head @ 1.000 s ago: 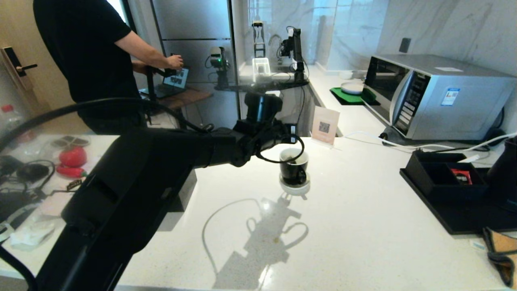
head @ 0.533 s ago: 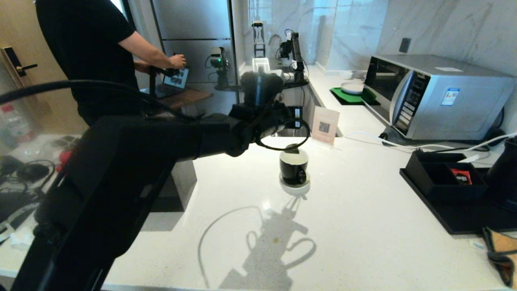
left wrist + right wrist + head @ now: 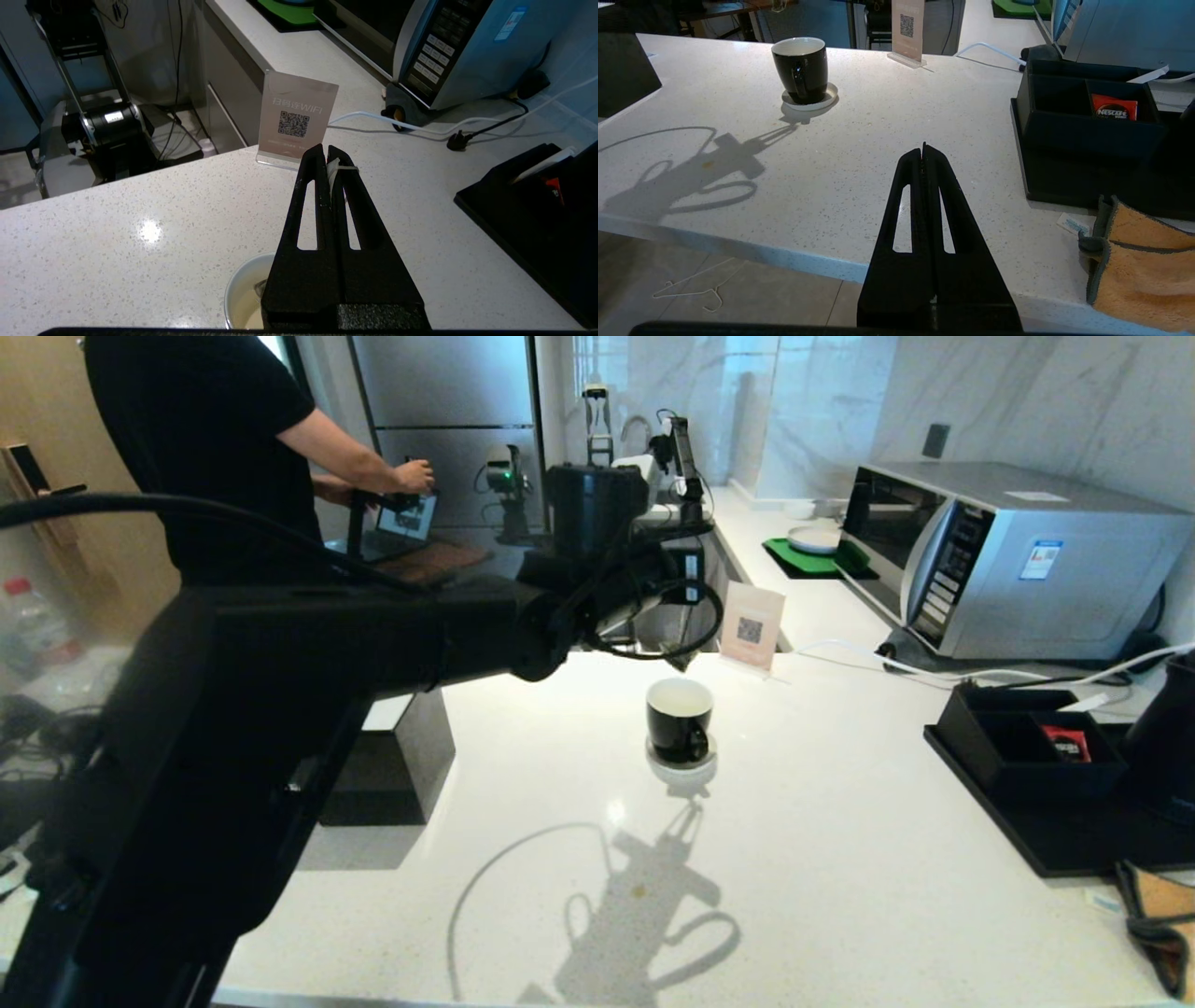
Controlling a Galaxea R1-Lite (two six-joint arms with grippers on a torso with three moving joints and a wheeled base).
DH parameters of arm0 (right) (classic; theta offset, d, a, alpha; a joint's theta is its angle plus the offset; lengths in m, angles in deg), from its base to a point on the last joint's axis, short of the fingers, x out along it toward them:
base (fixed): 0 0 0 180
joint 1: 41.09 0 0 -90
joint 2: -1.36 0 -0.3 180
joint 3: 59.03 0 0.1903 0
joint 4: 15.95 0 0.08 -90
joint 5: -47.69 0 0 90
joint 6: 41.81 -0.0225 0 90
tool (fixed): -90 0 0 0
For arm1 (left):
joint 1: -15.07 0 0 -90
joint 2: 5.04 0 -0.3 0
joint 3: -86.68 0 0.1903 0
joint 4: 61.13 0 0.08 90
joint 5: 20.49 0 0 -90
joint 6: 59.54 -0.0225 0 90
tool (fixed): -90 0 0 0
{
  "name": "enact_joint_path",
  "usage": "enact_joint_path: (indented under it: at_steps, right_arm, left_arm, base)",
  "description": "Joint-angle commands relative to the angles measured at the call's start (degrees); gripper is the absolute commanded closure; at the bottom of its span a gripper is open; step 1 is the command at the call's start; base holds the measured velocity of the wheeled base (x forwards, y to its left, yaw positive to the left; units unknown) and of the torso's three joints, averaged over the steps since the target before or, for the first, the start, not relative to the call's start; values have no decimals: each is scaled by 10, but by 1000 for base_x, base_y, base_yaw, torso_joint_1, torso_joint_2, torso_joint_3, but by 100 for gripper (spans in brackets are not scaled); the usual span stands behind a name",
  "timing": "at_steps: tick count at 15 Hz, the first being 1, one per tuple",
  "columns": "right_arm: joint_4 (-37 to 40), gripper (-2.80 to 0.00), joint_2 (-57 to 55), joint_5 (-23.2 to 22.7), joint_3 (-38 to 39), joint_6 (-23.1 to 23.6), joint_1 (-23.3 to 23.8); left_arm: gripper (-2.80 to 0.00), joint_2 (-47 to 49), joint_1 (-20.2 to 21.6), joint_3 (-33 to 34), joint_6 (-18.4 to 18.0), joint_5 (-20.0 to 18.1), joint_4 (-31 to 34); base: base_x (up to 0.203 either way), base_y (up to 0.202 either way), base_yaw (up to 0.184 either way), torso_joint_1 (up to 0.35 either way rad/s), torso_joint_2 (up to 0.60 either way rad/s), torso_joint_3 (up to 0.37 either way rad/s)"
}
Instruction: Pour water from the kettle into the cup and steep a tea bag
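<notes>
A QR sign (image 3: 752,625) stands just behind the cup (image 3: 679,720); a black organiser tray (image 3: 1027,747) and the kettle (image 3: 1165,737) sit well to its right. The left gripper (image 3: 327,156) hangs above the cup's far rim, pinched on a tea bag tag (image 3: 335,169). The right gripper (image 3: 923,151) is closed, empty, near the counter's front edge.

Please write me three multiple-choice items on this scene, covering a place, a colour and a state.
1. Where does the cup stand?
A. on a small white saucer
B. inside the microwave
C. in the black organiser

2. What colour is the cup outside?
A. red
B. black
C. green

3. How is the left pincer?
A. wide open
B. shut on a white tea bag tag
C. out of view

Answers: 1 A, the saucer shows beneath it; 2 B, glossy black with a white inside; 3 B, fingers pressed together with the tag pinched above the cup.
</notes>
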Motion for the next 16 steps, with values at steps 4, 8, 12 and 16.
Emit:
enact_joint_path:
  at_steps: [4,8,12,16]
  right_arm:
    - [-18,0,-2,-1,0,0,0]
    - [-17,0,-2,-1,0,1,0]
    - [-2,0,-2,0,0,1,0]
    - [-6,0,-2,5,0,2,0]
  left_arm:
    - [0,42,10,-3,-1,-3,-23]
    - [0,75,13,-3,-1,-1,-38]
    - [0,101,11,-2,-1,1,-43]
    - [0,111,10,-3,-1,-2,-54]
  base:
    - [0,0,0,0,0,0]
    - [0,0,0,0,0,0]
    - [0,0,0,0,0,0]
    - [0,0,0,0,0,0]
